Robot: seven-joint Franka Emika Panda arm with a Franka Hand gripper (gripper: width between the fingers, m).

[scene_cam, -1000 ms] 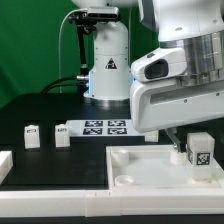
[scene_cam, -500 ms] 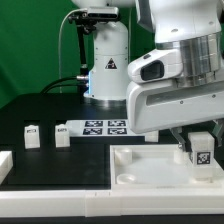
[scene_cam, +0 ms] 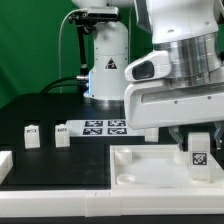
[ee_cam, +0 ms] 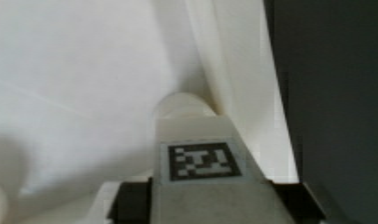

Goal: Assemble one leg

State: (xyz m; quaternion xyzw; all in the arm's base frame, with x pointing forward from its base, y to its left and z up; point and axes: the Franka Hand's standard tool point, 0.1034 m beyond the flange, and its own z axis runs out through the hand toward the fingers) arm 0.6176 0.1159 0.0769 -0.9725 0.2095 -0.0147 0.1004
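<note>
My gripper (scene_cam: pixel 199 146) is shut on a white leg (scene_cam: pixel 199 150) with a black-and-white tag on its face. It holds the leg upright over the near right corner of the large white tabletop slab (scene_cam: pixel 150 165). In the wrist view the leg (ee_cam: pixel 204 145) runs out from between my dark fingers (ee_cam: pixel 136 200), and its tip sits at the slab's raised rim (ee_cam: pixel 239 70). I cannot tell whether the tip touches the slab. Two more legs, one (scene_cam: pixel 31 134) and another (scene_cam: pixel 62 134), stand on the black table at the exterior view's left.
The marker board (scene_cam: pixel 100 127) lies behind the slab in front of the robot base (scene_cam: pixel 107 60). A white piece (scene_cam: pixel 4 165) shows at the exterior view's left edge. A green backdrop stands behind.
The arm has shifted slightly toward the exterior view's left and turned a little at the wrist. The leg stays at the same corner, at about the same height.
</note>
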